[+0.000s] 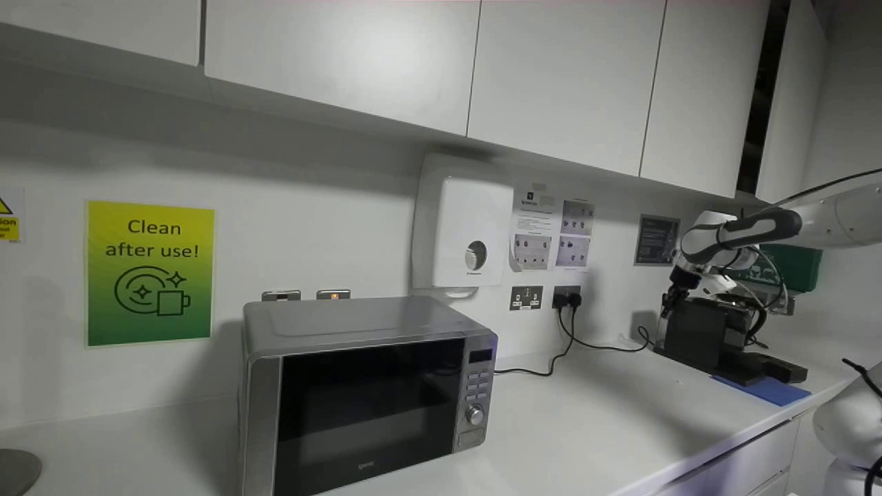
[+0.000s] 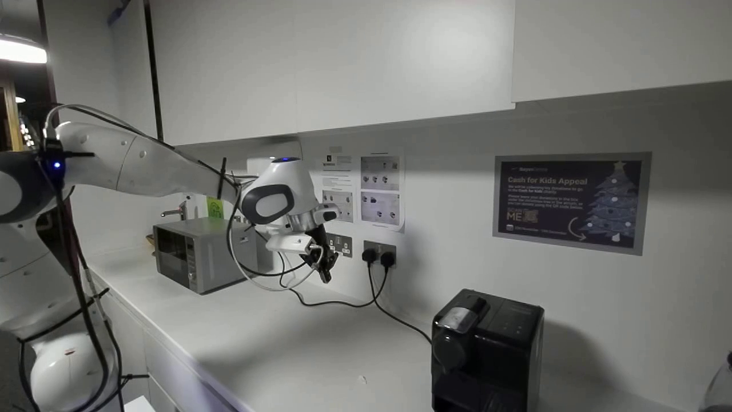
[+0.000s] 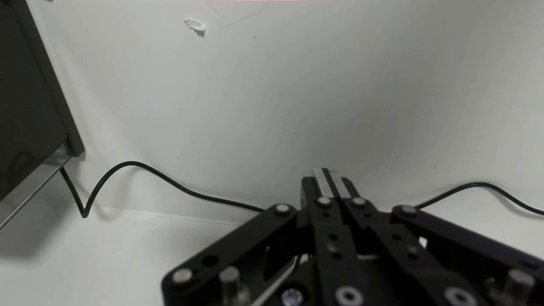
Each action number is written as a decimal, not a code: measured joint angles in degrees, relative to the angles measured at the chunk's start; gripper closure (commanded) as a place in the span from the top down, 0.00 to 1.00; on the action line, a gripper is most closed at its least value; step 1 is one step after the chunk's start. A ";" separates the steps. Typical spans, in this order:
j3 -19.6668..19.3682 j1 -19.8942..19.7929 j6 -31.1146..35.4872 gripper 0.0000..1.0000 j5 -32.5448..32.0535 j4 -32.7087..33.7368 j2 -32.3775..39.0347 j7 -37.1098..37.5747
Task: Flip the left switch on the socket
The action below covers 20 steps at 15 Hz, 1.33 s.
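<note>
A metal double socket with no plugs (image 1: pixel 526 298) is on the wall; in an exterior view my gripper partly covers this socket (image 2: pixel 341 245). Beside it is a double socket with two black plugs (image 1: pixel 567 289), also seen in an exterior view (image 2: pixel 389 249). Switch positions are too small to tell. My gripper (image 2: pixel 326 279) hangs above the counter, apart from the wall, and also shows in an exterior view (image 1: pixel 665 311). In the wrist view my gripper (image 3: pixel 331 172) has its fingertips together with nothing between them. Neither socket shows in the wrist view.
A microwave (image 1: pixel 372 406) and a black coffee machine (image 2: pixel 486 349) stand on the counter (image 2: pixel 320 349). Black cables (image 2: pixel 337 303) run from the plugs along the counter. Wall cabinets (image 1: pixel 551 89) hang above. A white dispenser (image 1: pixel 462 227) is on the wall.
</note>
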 measured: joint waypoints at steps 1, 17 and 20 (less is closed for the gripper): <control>-0.19 0.34 -0.66 0.00 0.01 -0.48 -1.45 0.04; 2.41 1.70 -19.65 0.00 -9.83 -0.02 -12.06 12.80; 3.33 1.73 -25.14 0.00 -10.32 1.11 -12.00 15.05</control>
